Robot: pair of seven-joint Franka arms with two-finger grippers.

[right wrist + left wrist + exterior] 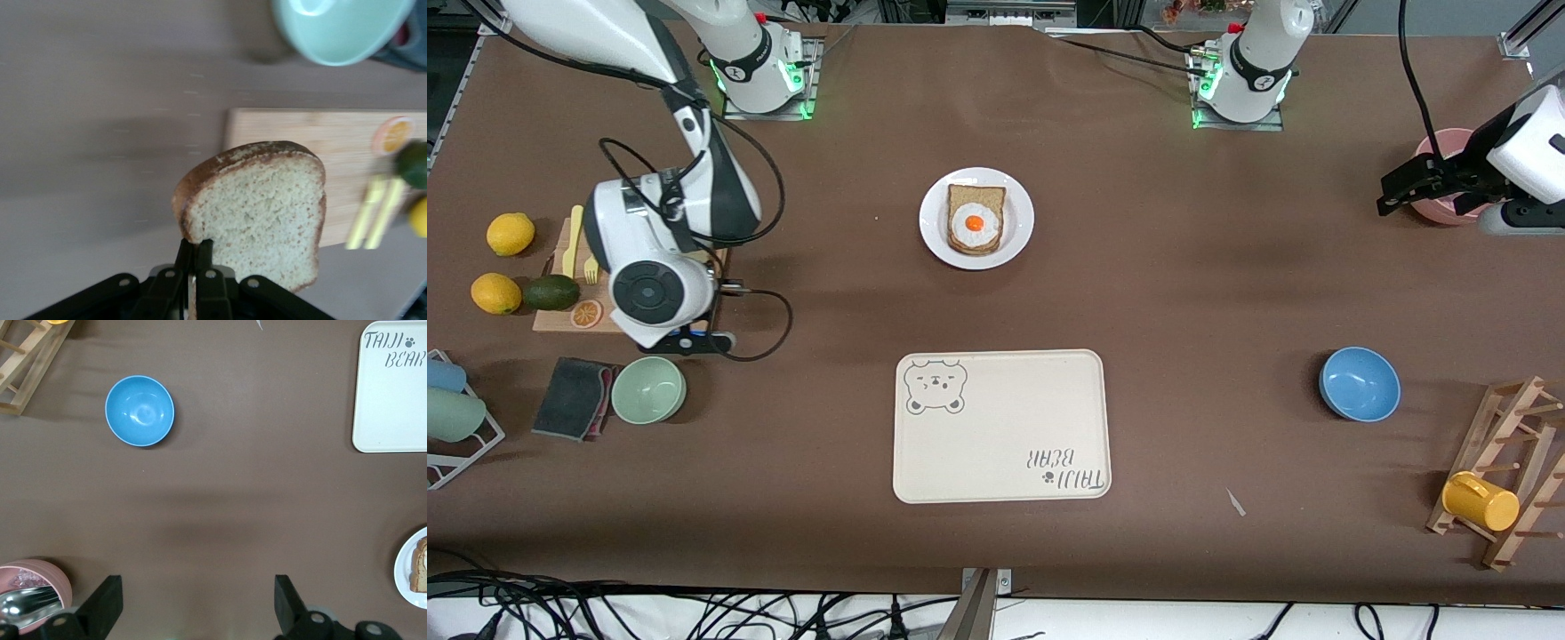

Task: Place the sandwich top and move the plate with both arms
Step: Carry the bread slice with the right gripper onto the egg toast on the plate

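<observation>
My right gripper [195,243] is shut on the edge of the sandwich top [260,207], a slice of speckled bread with a dark crust. It holds the slice upright in the air over the wooden cutting board [333,140]. In the front view the right arm's wrist hides the slice. The white plate [938,233] lies mid-table toward the arms' bases, carrying a bread slice with a fried egg [974,222]. My left gripper [1403,188] hangs open and empty by the pink cup [1440,147]; its black fingers [107,603] stand wide apart over bare table.
A cream bear-printed tray [1000,427] lies nearer the front camera than the plate. A blue bowl [1359,383] and a wooden rack with a yellow mug [1480,500] sit at the left arm's end. A green bowl [648,389], dark cloth [574,397], lemons [510,234] and an avocado [551,292] sit at the right arm's end.
</observation>
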